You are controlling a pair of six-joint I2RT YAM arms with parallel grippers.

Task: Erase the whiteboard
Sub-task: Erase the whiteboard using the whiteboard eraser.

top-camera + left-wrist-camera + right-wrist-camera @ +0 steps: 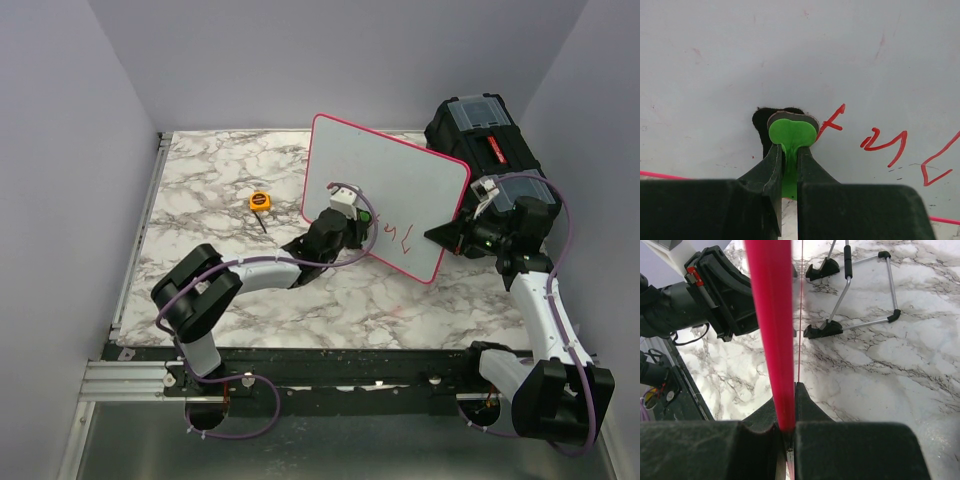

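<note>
The whiteboard (pixel 390 175) stands tilted at mid-table, white with a pink-red rim. Red marker lettering (pixel 885 145) covers its lower right part. My left gripper (pixel 790 147) is shut on the green handle of a small eraser (pixel 792 132), whose dark pad presses flat against the board just left of the lettering. In the top view this left gripper (pixel 360 222) sits in front of the board's lower middle. My right gripper (pixel 788 392) is shut on the board's pink-red rim (pixel 771 315), at the right edge of the board (pixel 447 236).
A black toolbox (pixel 485 135) stands behind the board at the back right. An orange tape measure (pixel 260 201) lies on the marble table (pixel 220 180) to the left. The board's wire stand with black feet (pixel 850 295) rests behind it. Grey walls enclose the table.
</note>
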